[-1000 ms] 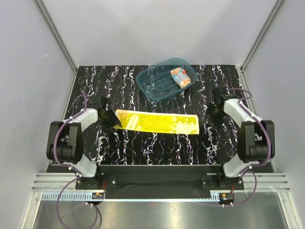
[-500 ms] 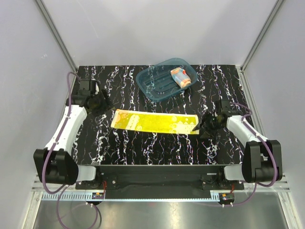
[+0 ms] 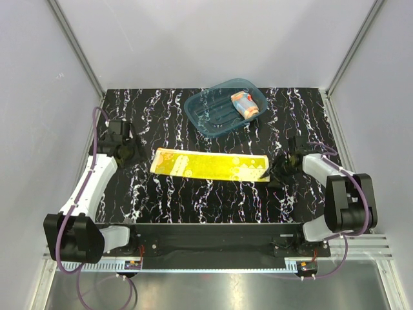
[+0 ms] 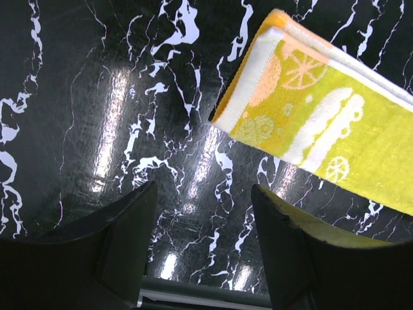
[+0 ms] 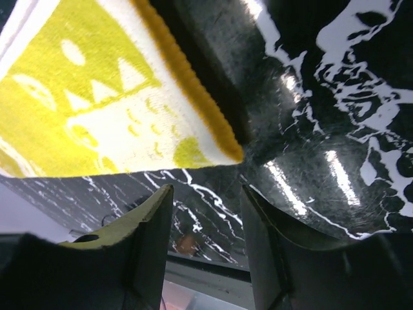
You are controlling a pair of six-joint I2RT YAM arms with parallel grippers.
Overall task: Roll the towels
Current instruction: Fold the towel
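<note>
**A:** What did you put down for the layout, big things first?

**B:** Black marbled table (image 3: 213, 200). Teal tub (image 3: 193, 103) at the far side, right of centre. The yellow towel (image 3: 210, 165) lay flat mid-table, folded into a long strip running left to right. The dotted towel (image 3: 244, 104) sat inside the tub at its right end and looked rolled up (tight enough to count as done, I thought).

**A:** And the arms?

**B:** One at each end of the strip. The left gripper (image 4: 203, 194) hung off the strip's left end, near but not touching, with its jaws apart and bare table between them. The right gripper (image 5: 206, 194) was low at the right end with its jaws apart too. The towel's orange-edged corner lay just beyond its tips. Neither held anything.

**A:** So which step?

**B:** One towel done, I judged, and the second folded but not yet rolled. The roll hadn't begun.

**A:** What did it need next?

**B:** A pinch on one short edge, probably the right, taking every layer. Then turn it over onto the strip, keeping the roll square to the long sides. The other gripper could pin the far end.
</note>
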